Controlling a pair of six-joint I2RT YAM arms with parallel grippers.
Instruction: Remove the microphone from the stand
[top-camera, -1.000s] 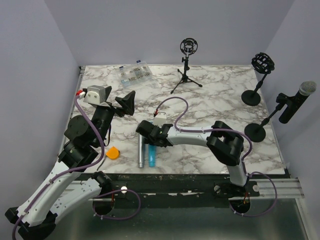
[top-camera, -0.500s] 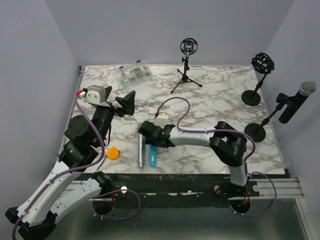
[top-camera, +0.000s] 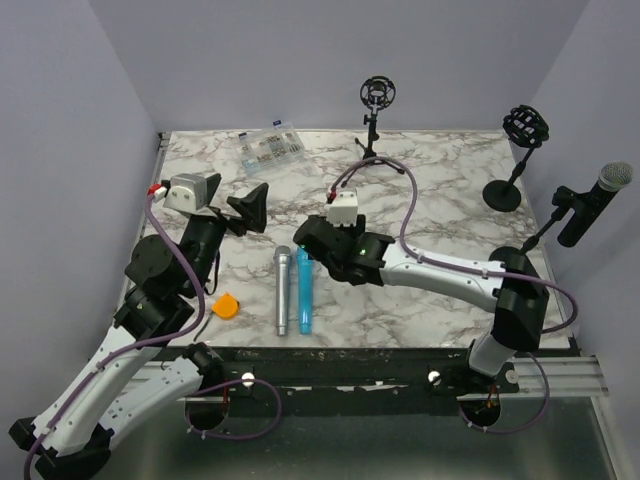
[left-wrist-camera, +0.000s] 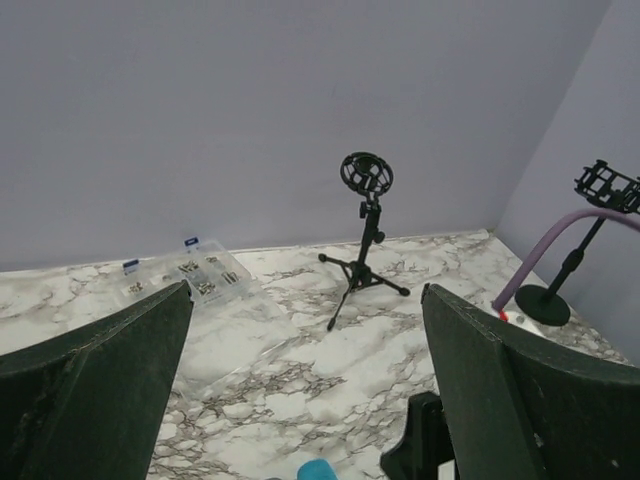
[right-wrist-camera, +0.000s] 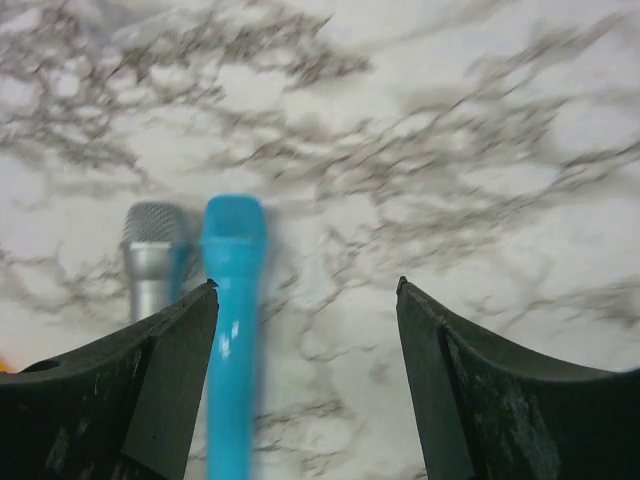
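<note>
A black microphone with a silver grille (top-camera: 598, 200) sits tilted in the clip of a round-based stand (top-camera: 510, 264) at the table's right edge. A blue microphone (top-camera: 303, 290) (right-wrist-camera: 232, 330) and a silver one (top-camera: 282, 290) (right-wrist-camera: 152, 260) lie side by side near the front. My right gripper (top-camera: 312, 238) (right-wrist-camera: 306, 284) hovers open above the table, just right of the blue one's head, holding nothing. At the left my left gripper (top-camera: 250, 205) (left-wrist-camera: 307, 290) is raised and wide open, also with nothing in it.
An empty tripod stand with a shock mount (top-camera: 375, 95) (left-wrist-camera: 365, 240) stands at the back. Another empty round-based stand (top-camera: 522, 130) is at the back right. A clear parts box (top-camera: 268, 146) lies at the back left, and a small orange object (top-camera: 226, 305) sits by the front edge.
My right gripper has opened wider, risen off the blue microphone and drawn back toward the table's middle. The blue microphone stays lying beside the silver one. The left arm has barely moved.
</note>
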